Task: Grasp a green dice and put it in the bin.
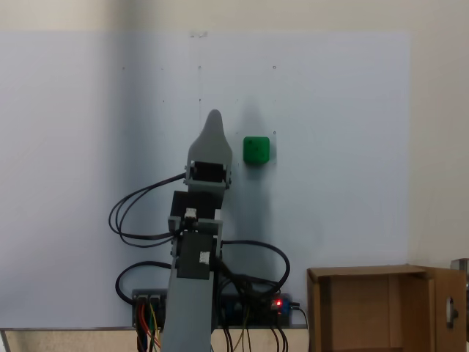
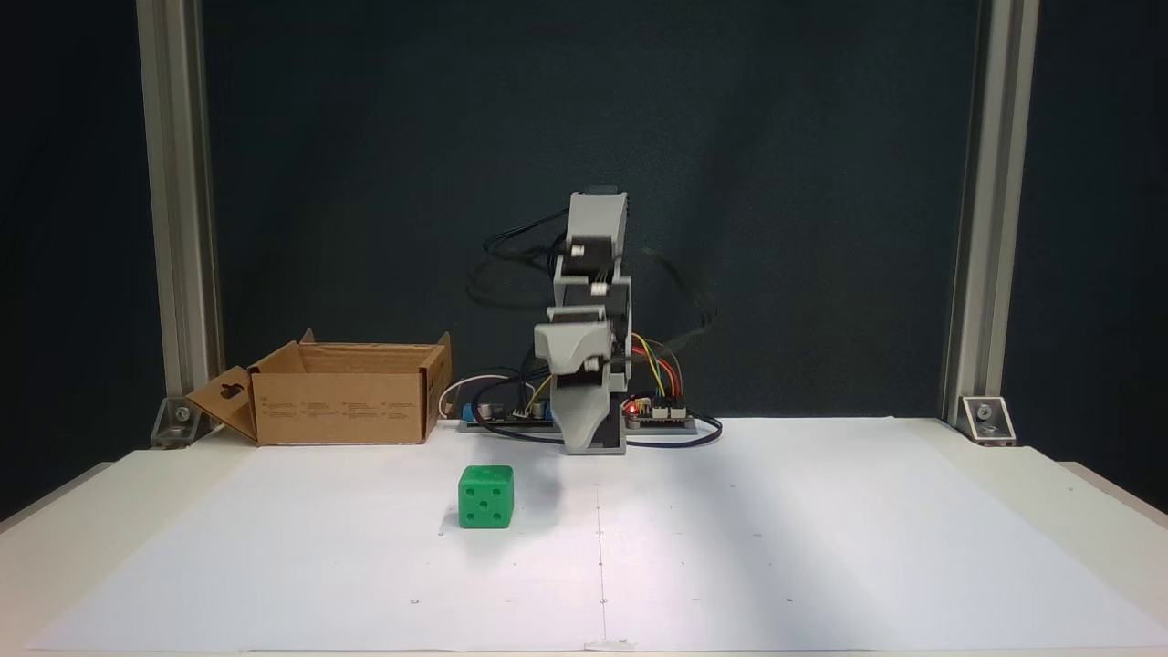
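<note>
The green dice [image 1: 256, 150] lies on the white sheet, a little to the right of my gripper [image 1: 214, 121] in a fixed view. Just one grey pointed tip shows there, so the jaws lie one behind the other. In a fixed view from the front, the green dice [image 2: 485, 497] sits apart from the folded arm [image 2: 591, 274], to its left and nearer the camera. Nothing touches the cube. The bin [image 2: 342, 392] is an open brown cardboard box at the back left; the bin [image 1: 381, 308] appears at the lower right from behind.
A white paper sheet [image 2: 821, 547] covers the table. Cables and circuit boards [image 2: 652, 412] sit at the arm's base. Aluminium posts [image 2: 178, 210] stand at both back corners. One bin flap [image 2: 224, 401] hangs outward.
</note>
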You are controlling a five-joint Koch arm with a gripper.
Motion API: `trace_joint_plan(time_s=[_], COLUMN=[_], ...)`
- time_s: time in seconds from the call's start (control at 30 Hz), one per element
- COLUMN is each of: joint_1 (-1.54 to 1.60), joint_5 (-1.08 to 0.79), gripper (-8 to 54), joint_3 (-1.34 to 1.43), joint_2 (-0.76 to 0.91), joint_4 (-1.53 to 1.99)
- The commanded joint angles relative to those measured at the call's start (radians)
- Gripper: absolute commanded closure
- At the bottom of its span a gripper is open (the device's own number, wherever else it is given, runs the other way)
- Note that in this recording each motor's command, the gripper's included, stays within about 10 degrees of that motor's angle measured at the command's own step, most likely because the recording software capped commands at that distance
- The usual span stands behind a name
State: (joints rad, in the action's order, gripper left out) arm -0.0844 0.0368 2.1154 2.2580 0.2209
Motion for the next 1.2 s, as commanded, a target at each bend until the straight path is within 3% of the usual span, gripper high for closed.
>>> trace_joint_plan(time_s=[0.0, 0.43, 0.57, 0.83, 1.17], joint_1=[0.009, -0.118, -0.118, -0.156, -0.310], joint_5=[-0.038, -0.026, -0.130, -0.259, -0.416], gripper=[1.5, 0.4, 0.9, 0.6, -0.1], joint_3=[-0.164, -0.566, -0.706, -0.727, -0.850], joint_2=[0.067, 0.012, -0.091, -0.150, -0.258], joint_4=[0.161, 0.940, 1.162, 1.549, 1.543])
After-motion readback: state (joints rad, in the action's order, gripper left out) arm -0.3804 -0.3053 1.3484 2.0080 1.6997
